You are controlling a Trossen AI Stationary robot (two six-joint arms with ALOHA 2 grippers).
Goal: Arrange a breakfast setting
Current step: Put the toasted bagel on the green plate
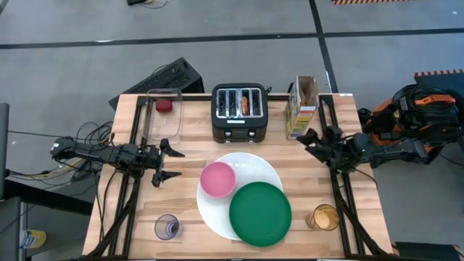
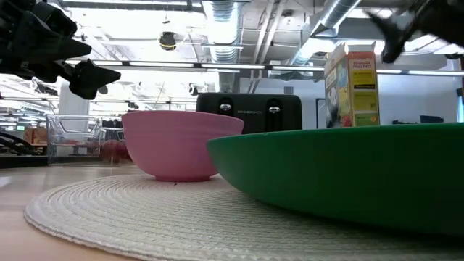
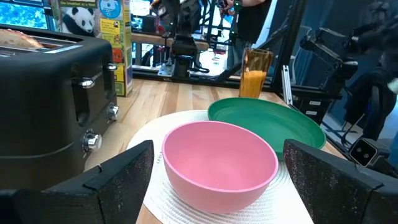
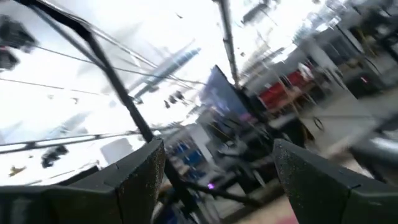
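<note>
The large white round placemat (image 1: 250,168) lies at the table's middle near side. The small pink bowl (image 1: 217,179) and the dark-green plate (image 1: 260,212) rest on it. My left gripper (image 1: 180,164) is open and empty, to the left of the bowl and facing it (image 3: 221,158). My right gripper (image 1: 306,141) is open and empty, raised beside a cereal box (image 1: 303,109). The bagel (image 1: 246,104) stands in a toaster slot. The red food piece (image 1: 165,104) lies in the clear container (image 1: 165,119). One tumbler (image 1: 167,227) stands near left; another (image 1: 324,217) with orange juice stands near right. The spoon is out of view.
The black toaster (image 1: 239,112) stands at the far middle, between the clear container and the cereal box. Black frame rails (image 1: 130,203) run along both table sides. Bare wood shows between the toaster and the white placemat.
</note>
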